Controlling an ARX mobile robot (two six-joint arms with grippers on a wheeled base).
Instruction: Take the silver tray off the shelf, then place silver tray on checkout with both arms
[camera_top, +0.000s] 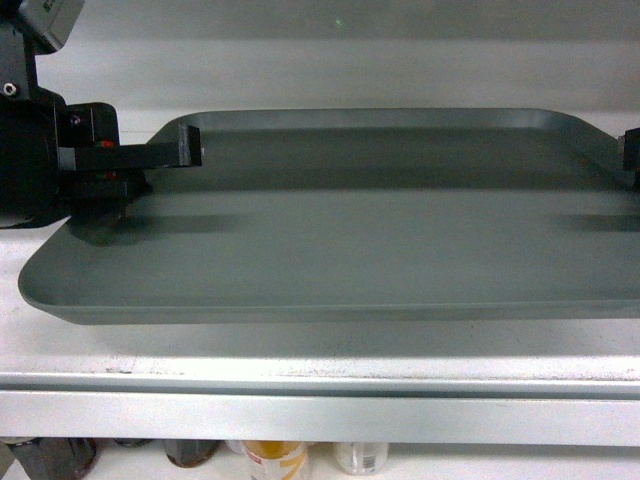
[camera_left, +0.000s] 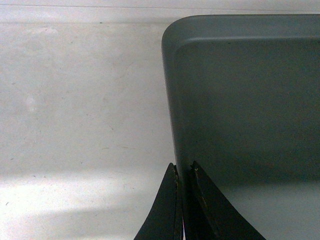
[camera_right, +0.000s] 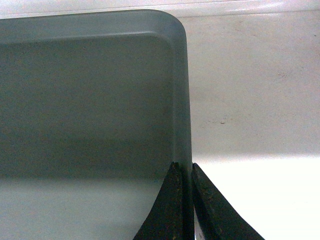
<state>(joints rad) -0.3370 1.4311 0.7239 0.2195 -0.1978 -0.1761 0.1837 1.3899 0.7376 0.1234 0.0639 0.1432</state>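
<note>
Dull grey tray (camera_top: 380, 240), white shelf (camera_top: 300, 375), blk grippers.

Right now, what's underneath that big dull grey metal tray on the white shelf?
The grey metal tray sits over the white shelf board, which shows all round it. Both grippers pinch its side rims: left, right. The board beneath the tray itself is covered.

White shelf (camera_top: 300, 365) — silver tray (camera_top: 380, 250) above
</note>
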